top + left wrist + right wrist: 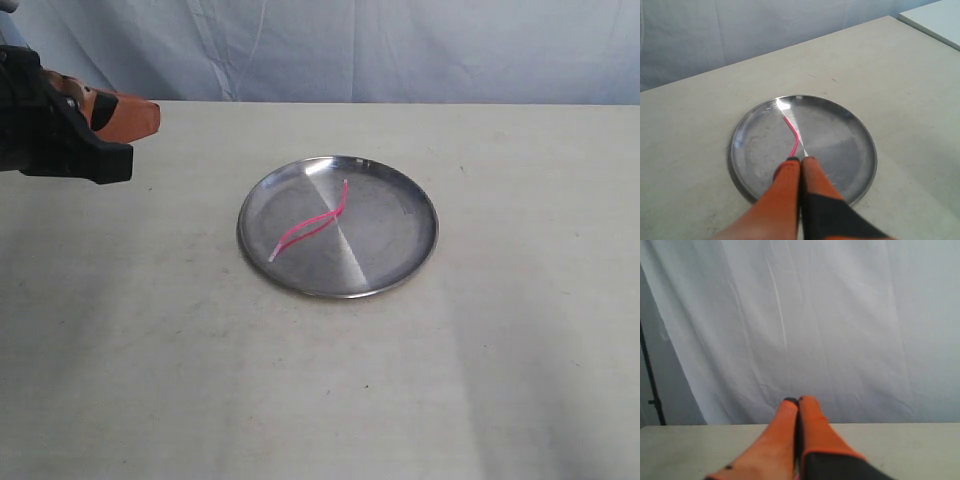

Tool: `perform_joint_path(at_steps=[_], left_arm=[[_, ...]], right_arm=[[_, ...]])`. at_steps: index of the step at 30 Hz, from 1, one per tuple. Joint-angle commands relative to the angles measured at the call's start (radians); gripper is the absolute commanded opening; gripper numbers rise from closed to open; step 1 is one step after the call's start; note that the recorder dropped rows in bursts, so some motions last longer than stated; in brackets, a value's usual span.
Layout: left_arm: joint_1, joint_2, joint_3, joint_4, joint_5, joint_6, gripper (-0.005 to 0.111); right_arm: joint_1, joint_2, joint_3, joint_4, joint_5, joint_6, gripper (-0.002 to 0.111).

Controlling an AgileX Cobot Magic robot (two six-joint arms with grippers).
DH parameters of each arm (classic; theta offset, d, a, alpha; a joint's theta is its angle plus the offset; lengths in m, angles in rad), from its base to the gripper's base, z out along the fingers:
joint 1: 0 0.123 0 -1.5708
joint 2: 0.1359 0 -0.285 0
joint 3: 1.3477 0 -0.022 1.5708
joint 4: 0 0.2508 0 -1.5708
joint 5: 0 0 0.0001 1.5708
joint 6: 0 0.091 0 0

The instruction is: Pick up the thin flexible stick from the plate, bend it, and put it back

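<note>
The thin flexible stick [312, 221], bright pink and bent into a wavy S shape, lies loose on the round steel plate [395, 235] at the middle of the table. My left gripper [150, 116] hangs at the far left of the exterior view, well away from the plate, its orange fingers shut with nothing between them. In the left wrist view the shut left gripper [801, 160] points toward the plate [840, 145], and the stick [794, 137] shows just past the fingertips. My right gripper [799, 401] is shut and empty, facing the backdrop; it does not show in the exterior view.
The beige table [520, 380] spreads wide on every side of the plate. A pale cloth backdrop [400, 50] hangs behind the table's far edge. The corner of a white surface [940, 20] appears beyond the table in the left wrist view.
</note>
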Motion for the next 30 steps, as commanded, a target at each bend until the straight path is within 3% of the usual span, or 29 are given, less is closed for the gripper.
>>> perform_joint_path(at_steps=[1,5,10,12,24,26,30], left_arm=[[-0.003,-0.010,0.004,0.000,-0.005,-0.006,0.000],[-0.003,-0.010,0.004,0.000,-0.005,-0.006,0.000],[-0.003,-0.010,0.004,0.000,-0.005,-0.006,0.000],[-0.003,-0.010,0.004,0.000,-0.005,-0.006,0.000],[-0.003,-0.010,0.004,0.000,-0.005,-0.006,0.000],[-0.003,-0.010,0.004,0.000,-0.005,-0.006,0.000],[-0.003,-0.010,0.004,0.000,-0.005,-0.006,0.000]], right_arm=[[-0.006,-0.021,0.003,-0.016,-0.001,0.096,0.000],[-0.002,-0.021,0.020,0.194,0.116,-0.171,0.000],[-0.002,-0.021,0.079,0.817,0.321,-0.793,0.000],[-0.002,-0.021,0.100,0.982,0.411,-0.960,0.000],[-0.002,-0.021,0.178,1.166,0.444,-1.077,0.000],[-0.002,-0.021,0.178,1.330,0.444,-1.285,0.000],[-0.002,-0.021,0.178,1.843,0.478,-1.902,0.000]])
